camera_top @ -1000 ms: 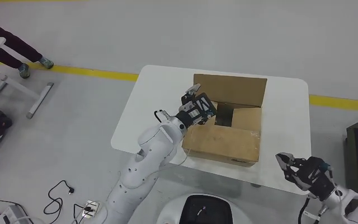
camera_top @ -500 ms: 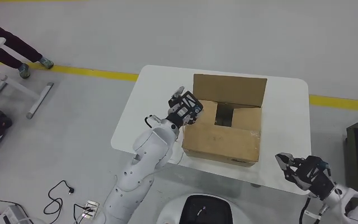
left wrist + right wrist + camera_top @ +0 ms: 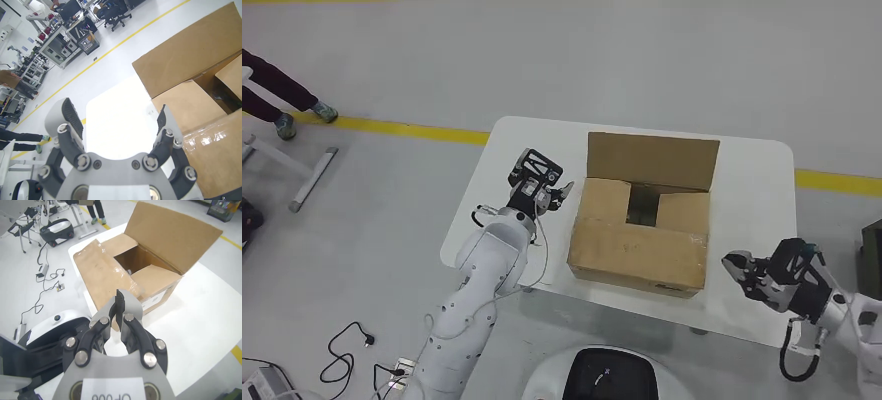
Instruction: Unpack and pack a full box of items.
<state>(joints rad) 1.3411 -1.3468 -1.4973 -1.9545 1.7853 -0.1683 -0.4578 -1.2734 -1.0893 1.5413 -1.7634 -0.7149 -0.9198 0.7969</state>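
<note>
Spread wide at the left claw (image 3: 115, 106), with nothing held between the ribbed pads (image 3: 72, 115) and bare white surface (image 3: 117, 91) seen through the gap. Hovering above that surface, tips aimed along it. Just beside this claw, the left wall of the brown cardboard box (image 3: 637, 255); near, with no contact to be seen. Beyond the claw, the box's rear flap (image 3: 189, 56) standing upright, then a side flap (image 3: 185, 102) folded in flat. Past that, a dark opening (image 3: 223, 94) with something in it too dim to name.

Pinched nearly shut at the right claw (image 3: 118, 294), with the fingertips together and gripping nothing. Held over the near right part of the surface, clear of the box and pointing toward its near right corner. Ahead of this claw, the near flap (image 3: 102, 272), streaked with clear tape (image 3: 121, 272), folded over about half of the box top. Farther on, the square dark opening, another folded side flap, then the upright rear flap.

Well beyond the left claw, off the surface, a yellow line (image 3: 392, 127) on the grey floor (image 3: 362, 220).
</note>
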